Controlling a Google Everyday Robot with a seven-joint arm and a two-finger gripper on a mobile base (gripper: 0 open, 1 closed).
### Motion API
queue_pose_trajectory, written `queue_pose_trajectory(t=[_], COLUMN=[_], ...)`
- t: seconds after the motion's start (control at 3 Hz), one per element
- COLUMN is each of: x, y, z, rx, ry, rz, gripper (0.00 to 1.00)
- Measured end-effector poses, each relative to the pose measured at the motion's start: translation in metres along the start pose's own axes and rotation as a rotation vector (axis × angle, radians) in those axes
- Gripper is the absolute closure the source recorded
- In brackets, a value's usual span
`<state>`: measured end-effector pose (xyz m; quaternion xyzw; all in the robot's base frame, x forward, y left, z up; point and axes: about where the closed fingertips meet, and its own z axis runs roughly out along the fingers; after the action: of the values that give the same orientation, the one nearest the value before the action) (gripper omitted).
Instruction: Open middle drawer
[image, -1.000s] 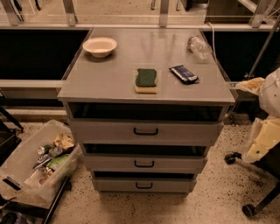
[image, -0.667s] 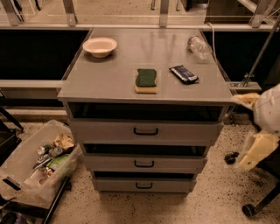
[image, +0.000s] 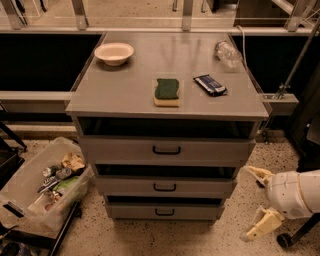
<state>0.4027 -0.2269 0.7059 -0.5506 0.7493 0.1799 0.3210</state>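
The middle drawer (image: 165, 186) is the second of three grey metal drawers in the cabinet, with a small black bar handle (image: 164, 187) at its centre. It stands about flush with the drawers above and below. My gripper (image: 256, 200) is low at the right, beside the cabinet's right edge at about the height of the middle and bottom drawers. Its two cream fingers (image: 260, 174) are spread apart and hold nothing. It does not touch the drawer.
On the cabinet top (image: 125, 90) lie a white bowl (image: 114, 52), a green-and-yellow sponge (image: 166, 91), a dark snack packet (image: 210, 84) and a clear plastic bottle (image: 228, 52). A clear bin of rubbish (image: 45, 185) stands on the floor at the left. A chair base wheel (image: 285, 241) is at the lower right.
My gripper has moved down and a little left, from beside the cabinet top to beside the lower drawers. The drawers have not moved.
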Motion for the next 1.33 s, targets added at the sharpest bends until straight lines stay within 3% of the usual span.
queue_pose_trajectory(t=[0.33,1.33], x=[0.000,0.088], y=[0.000,-0.022], z=[0.000,0.128], rx=[0.000,-0.272], ry=[0.000,0.013], rz=[0.000,0.164], gripper=[0.00,0.00])
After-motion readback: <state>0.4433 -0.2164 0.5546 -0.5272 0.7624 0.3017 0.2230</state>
